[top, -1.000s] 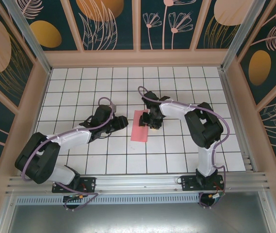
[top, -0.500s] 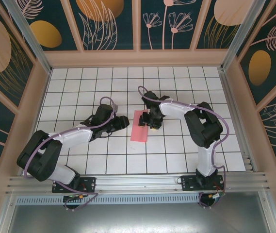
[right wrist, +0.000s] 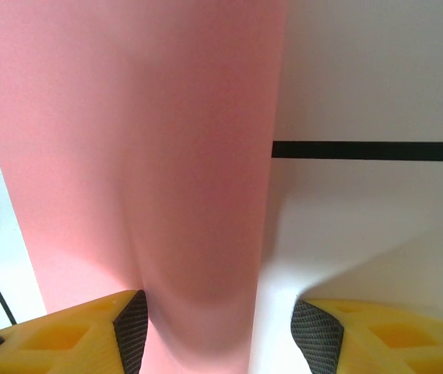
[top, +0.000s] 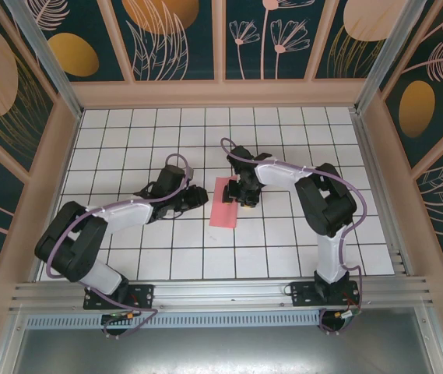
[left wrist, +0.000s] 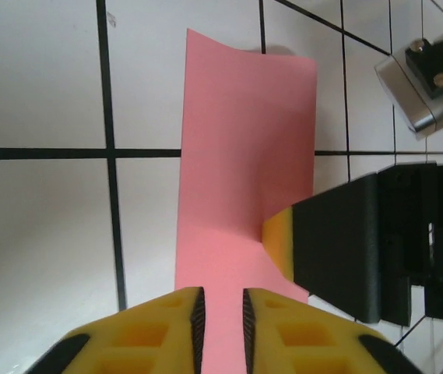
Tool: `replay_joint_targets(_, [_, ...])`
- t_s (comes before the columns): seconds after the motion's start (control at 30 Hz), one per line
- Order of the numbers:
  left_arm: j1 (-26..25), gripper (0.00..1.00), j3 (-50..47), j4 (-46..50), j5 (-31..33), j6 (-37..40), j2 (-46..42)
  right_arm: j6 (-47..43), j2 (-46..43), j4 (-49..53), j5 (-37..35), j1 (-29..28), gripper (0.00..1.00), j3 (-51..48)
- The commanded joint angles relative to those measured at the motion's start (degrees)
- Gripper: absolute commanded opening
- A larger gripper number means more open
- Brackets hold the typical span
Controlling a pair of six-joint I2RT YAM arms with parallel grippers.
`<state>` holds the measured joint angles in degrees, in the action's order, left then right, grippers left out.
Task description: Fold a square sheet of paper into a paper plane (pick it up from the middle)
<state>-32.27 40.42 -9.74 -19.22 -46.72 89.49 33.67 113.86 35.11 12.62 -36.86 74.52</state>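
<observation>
Salmon-pink square sheet of paper lies near the middle of the counter as a narrow rectangle, longer than wide, its long sides running roughly from 12 to 6 o'clock with a slight tilt. The counter is white, ruled into square tiles by thin black lines. Pale wooden borders fence it in, and dark teal wall panels painted with orange discs and line-drawn flowers rise at 9, 12 and 3 o'clock. A metal rail runs along the 6 o'clock edge.

The left end effector sits just beside the paper at its 9 o'clock side. In the left wrist view its yellow fingers are drawn almost together over the paper's near edge, with a narrow slit between them. Whether they pinch the sheet I cannot tell.

The right end effector meets the paper at about 2 o'clock. Its jaws stand released and wide apart, and the paper bulges upward beside one finger while the other finger is over bare counter.
</observation>
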Motion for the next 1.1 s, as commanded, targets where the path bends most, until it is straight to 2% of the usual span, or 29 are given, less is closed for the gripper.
replay_joint_targets(0.0, [-0.2,0.06,3.1,-1.6,-2.5,-0.2,3.0,-1.9,9.0,-6.1,-6.7,0.7,0.6,-4.0])
replay_joint_targets(0.03, [-0.2,0.0,3.7,-1.7,-3.0,-0.3,4.0,-1.9,9.0,-6.2,-6.6,0.8,0.6,-3.9])
replay_joint_targets(0.47, [-1.5,0.0,10.0,-0.1,-3.8,-0.4,13.8,-2.0,9.5,-6.5,-6.6,0.8,0.6,-4.7])
replay_joint_targets(0.8, [-2.1,0.0,11.2,0.7,-4.0,-0.4,16.9,-1.9,9.4,-7.0,-6.6,0.8,0.6,-5.6])
replay_joint_targets(1.07, [-2.2,0.0,11.7,4.7,-1.5,0.8,19.4,-1.4,9.3,-7.8,-6.1,0.7,0.61,-5.6])
